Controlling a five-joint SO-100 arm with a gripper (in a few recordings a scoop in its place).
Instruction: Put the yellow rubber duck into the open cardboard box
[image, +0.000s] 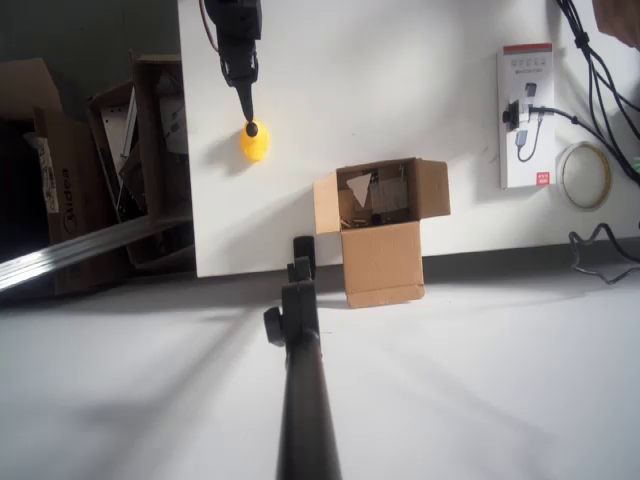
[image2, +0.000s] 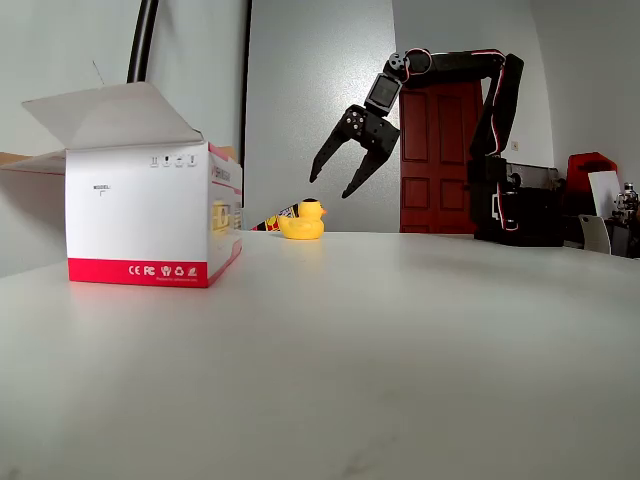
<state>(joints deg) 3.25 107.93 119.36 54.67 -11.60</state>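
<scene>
My black two-finger gripper (image2: 332, 180) hangs above the white table (image2: 400, 320) with its jaws partly open, gripping nothing. The small yellow rubber duck (image2: 302, 221) sits on the table just below my fingertips, apart from the open light-brown cardboard box (image: 381, 230).

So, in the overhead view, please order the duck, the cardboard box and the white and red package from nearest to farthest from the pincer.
1. The duck: directly under the tip of the pincer, at upper left of the table.
2. The cardboard box: lower and to the right, at the table edge.
3. The white and red package: far right.
</scene>
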